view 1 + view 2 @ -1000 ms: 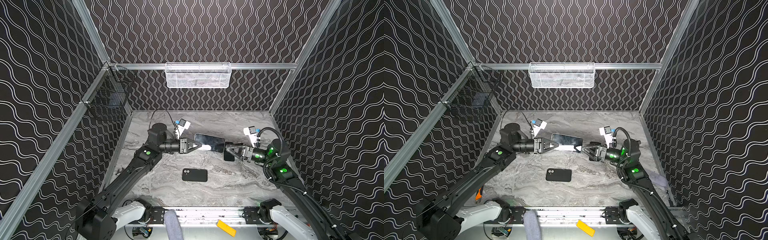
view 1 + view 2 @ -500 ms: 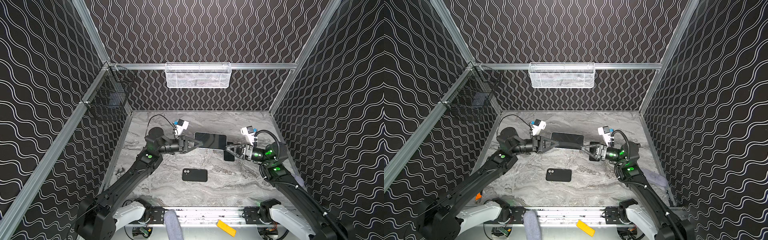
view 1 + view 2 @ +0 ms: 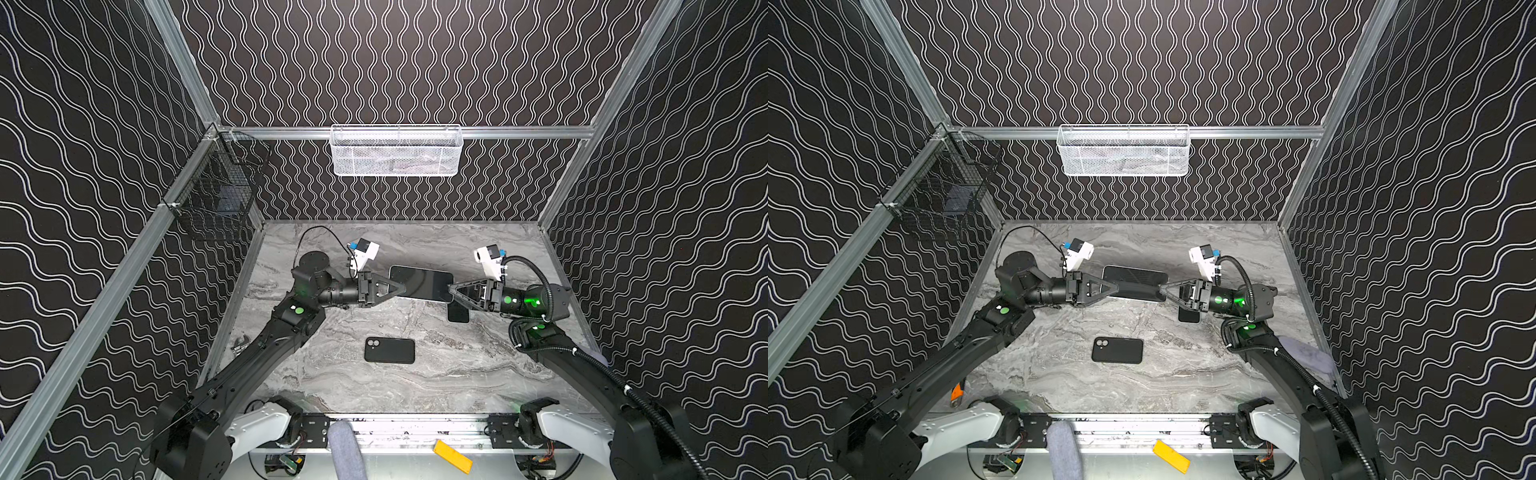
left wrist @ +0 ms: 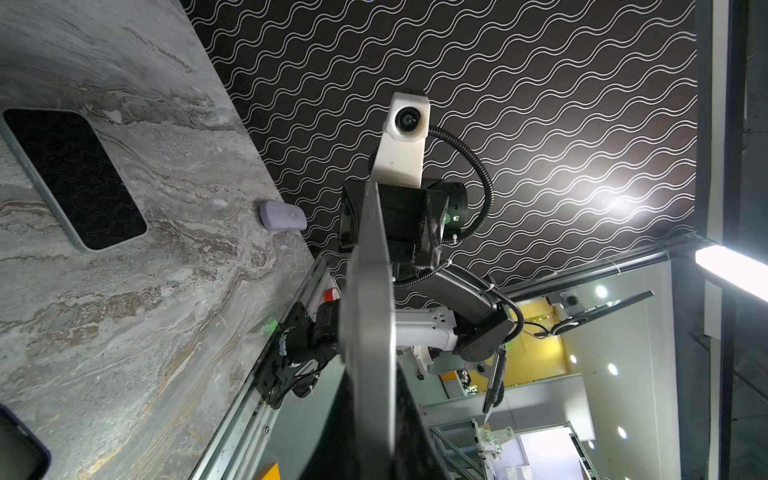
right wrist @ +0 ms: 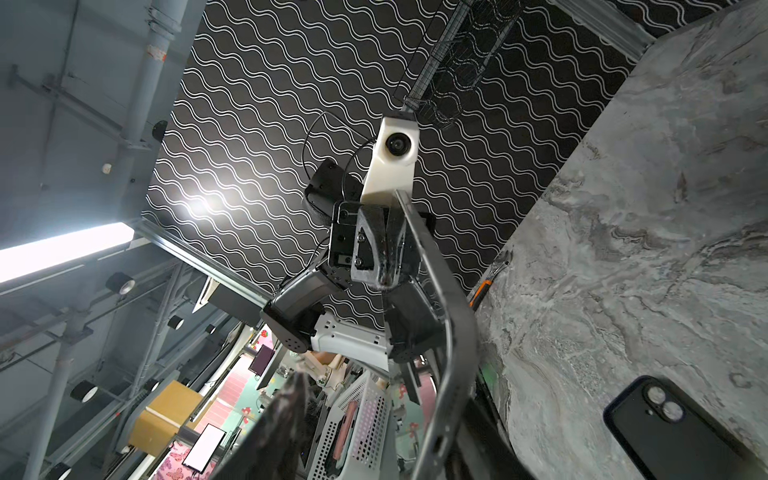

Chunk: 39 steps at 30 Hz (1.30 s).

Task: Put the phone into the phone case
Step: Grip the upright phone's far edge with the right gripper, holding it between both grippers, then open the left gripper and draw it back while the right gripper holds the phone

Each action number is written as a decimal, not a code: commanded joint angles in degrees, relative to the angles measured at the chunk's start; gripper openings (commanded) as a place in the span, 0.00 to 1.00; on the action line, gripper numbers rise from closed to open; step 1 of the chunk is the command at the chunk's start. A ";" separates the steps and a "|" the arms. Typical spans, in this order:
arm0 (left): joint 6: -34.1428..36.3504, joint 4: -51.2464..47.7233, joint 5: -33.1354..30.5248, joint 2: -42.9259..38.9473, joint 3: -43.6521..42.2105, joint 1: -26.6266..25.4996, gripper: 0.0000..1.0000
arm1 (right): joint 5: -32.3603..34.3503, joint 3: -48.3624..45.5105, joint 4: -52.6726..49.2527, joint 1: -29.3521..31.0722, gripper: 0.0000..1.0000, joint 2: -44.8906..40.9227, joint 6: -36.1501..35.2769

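We are holding the phone (image 3: pixel 422 280) aloft beyond the case (image 3: pixel 390 350), left gripper (image 3: pixel 402 286) clamped on one end, right gripper (image 3: pixel 451 289) with jaws apart around the other; seating it in the case is all left to do

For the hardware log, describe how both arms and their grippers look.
The left arm and right arm are matte black, with white base shells and green lights. The left gripper and right gripper have black triangular open-frame fingers, each topped by a white camera housing. A thin black cable loops off the left; a ribbed black hose runs along the right.
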 commanded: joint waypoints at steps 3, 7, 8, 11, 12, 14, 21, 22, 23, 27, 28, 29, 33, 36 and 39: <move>2.58 0.28 0.00 1.00 0.47 0.04 0.00 | 0.20 0.68 4.86 0.87 0.47 0.44 1.09; 2.24 1.14 0.28 1.66 0.69 -0.09 0.00 | 0.37 1.19 1.66 1.30 0.44 0.36 -0.91; 2.22 1.38 0.34 1.79 0.67 -0.09 0.00 | 0.36 1.28 1.13 1.30 0.43 0.42 -1.35; 2.30 1.48 0.33 1.81 0.73 -0.14 0.00 | 0.49 1.50 -0.51 1.40 0.38 0.45 -2.48; 2.41 1.42 0.29 1.80 0.78 -0.14 0.00 | 0.54 1.49 -0.71 1.40 0.35 0.49 -2.67; 3.05 0.51 0.24 1.72 1.04 -0.24 0.00 | 0.58 1.58 -1.22 1.41 0.31 0.75 -2.87; 6.92 -4.36 0.16 1.47 2.33 -0.63 0.00 | 1.24 2.25 -6.72 1.42 0.20 0.68 -5.80; 8.30 -6.32 -0.19 1.17 2.77 -0.72 0.00 | 1.45 2.45 -7.71 1.48 0.18 0.62 -6.23; 9.41 -7.97 -0.61 1.08 3.12 -0.64 0.00 | 1.47 2.63 -8.40 1.49 0.17 0.59 -6.55; 15.75 -17.18 -2.80 0.72 6.32 -0.69 0.00 | 1.62 3.60 -11.87 1.49 0.11 0.39 -7.79; 16.66 -18.47 -3.34 0.62 6.91 -0.64 0.00 | 1.71 3.85 -13.10 1.49 0.10 0.30 -8.30; 17.44 -19.41 -3.49 0.59 7.37 -0.69 0.00 | 1.90 4.04 -14.51 1.49 0.08 0.05 -9.12; 18.95 -21.64 -4.34 0.71 8.42 -0.72 0.18 | 2.89 4.96 -21.34 1.49 0.05 -1.07 -12.92; 19.74 -23.50 -5.81 0.26 8.74 -0.63 0.55 | 3.88 5.91 -26.08 1.49 0.01 -2.09 -15.59; 22.35 -28.11 -8.69 -0.95 10.03 -0.47 0.78 | 6.04 7.57 -33.78 1.40 0.01 -3.73 -19.84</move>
